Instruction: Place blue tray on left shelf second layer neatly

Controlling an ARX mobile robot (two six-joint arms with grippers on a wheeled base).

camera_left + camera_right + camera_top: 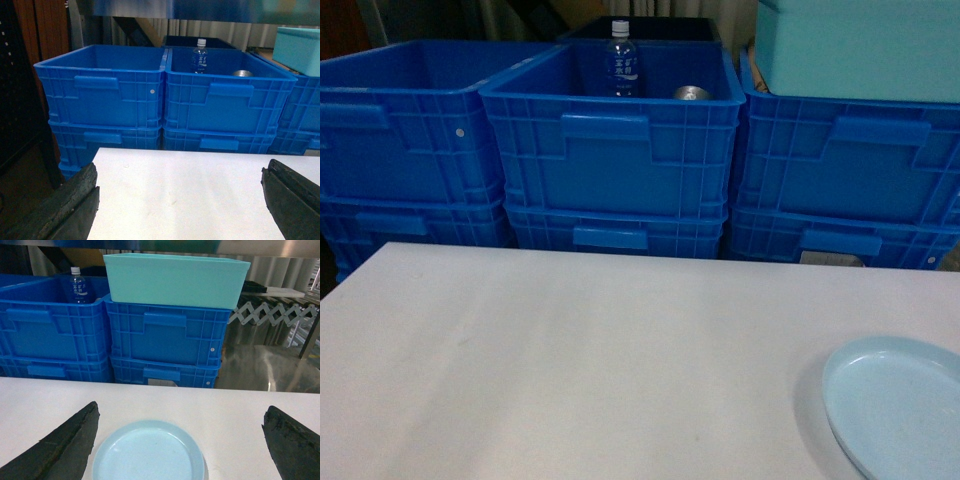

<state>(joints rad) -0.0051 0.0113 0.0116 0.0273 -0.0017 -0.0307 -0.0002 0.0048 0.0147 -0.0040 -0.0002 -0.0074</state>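
Observation:
The blue tray (900, 405), a pale sky-blue shallow oval dish, lies flat on the white table (580, 360) at its near right corner, partly cut off by the frame edge. In the right wrist view the blue tray (149, 452) sits below and between the dark fingers, nearer the left one. My right gripper (182, 410) is open and holds nothing. My left gripper (180, 172) is open too, hovering over bare table top. Neither gripper shows in the head view. The left shelf second layer is out of view.
Deep-blue ribbed crates (610, 140) are stacked two high in a row right behind the table. The middle top crate holds a water bottle (622, 60) and a metal can (691, 93). A teal bin (860, 45) rests on the right stack. A dark wooden panel (30, 75) stands left.

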